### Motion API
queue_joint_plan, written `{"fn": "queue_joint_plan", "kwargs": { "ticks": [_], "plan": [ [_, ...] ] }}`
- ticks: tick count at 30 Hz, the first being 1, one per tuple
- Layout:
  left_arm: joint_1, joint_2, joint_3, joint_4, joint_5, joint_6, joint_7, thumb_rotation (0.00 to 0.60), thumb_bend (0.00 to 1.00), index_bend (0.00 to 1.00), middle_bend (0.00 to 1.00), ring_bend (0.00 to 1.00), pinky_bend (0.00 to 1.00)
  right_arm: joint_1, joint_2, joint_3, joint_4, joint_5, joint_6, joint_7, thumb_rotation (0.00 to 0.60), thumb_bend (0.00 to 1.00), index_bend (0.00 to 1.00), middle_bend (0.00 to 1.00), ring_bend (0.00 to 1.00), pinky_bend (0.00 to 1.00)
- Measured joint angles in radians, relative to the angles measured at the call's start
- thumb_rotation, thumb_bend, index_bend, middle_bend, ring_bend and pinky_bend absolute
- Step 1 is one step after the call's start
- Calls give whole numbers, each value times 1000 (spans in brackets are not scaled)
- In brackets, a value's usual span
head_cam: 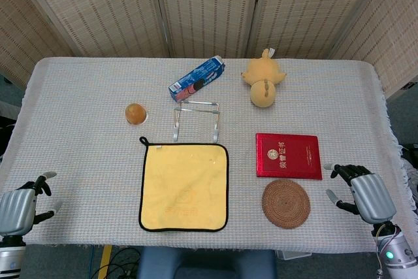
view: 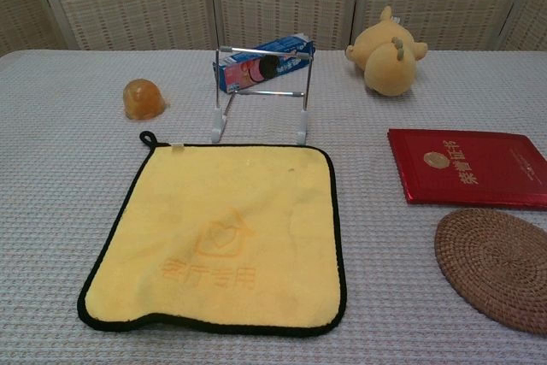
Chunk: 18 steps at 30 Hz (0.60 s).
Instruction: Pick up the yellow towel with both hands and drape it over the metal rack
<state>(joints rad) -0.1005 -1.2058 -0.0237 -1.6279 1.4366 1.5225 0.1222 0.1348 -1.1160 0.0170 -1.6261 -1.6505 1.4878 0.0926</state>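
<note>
While the yellow towel [head_cam: 184, 187] is lying flat on the worktop [head_cam: 78, 135] just before the metal rack [head_cam: 196, 121], left hand [head_cam: 23, 206] and right hand [head_cam: 362, 191] are resting apart, fingers spread, holding nothing.

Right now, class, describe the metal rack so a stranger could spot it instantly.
Start at the yellow towel lying flat in the middle of the table. Just beyond its far edge stands the metal rack, in front of a blue carton. It is the only bare wire frame, silvery, with a top bar.
</note>
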Motion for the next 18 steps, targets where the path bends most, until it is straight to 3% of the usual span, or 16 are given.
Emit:
{"fn": "queue_joint_plan", "kwargs": {
  "ticks": [11,18],
  "plan": [
    [-12,4,20,8,83,-16,-5,600,245,324,582,524,679,11,-5,1,8,-3,-11,5,600,292,303,467,435,402],
    [-47,0,69,37,226,-48,-59,600,73,377,663,623,854,15,-9,0,13,-5,-13,11,600,292,304,467,435,402]
  ]
}}
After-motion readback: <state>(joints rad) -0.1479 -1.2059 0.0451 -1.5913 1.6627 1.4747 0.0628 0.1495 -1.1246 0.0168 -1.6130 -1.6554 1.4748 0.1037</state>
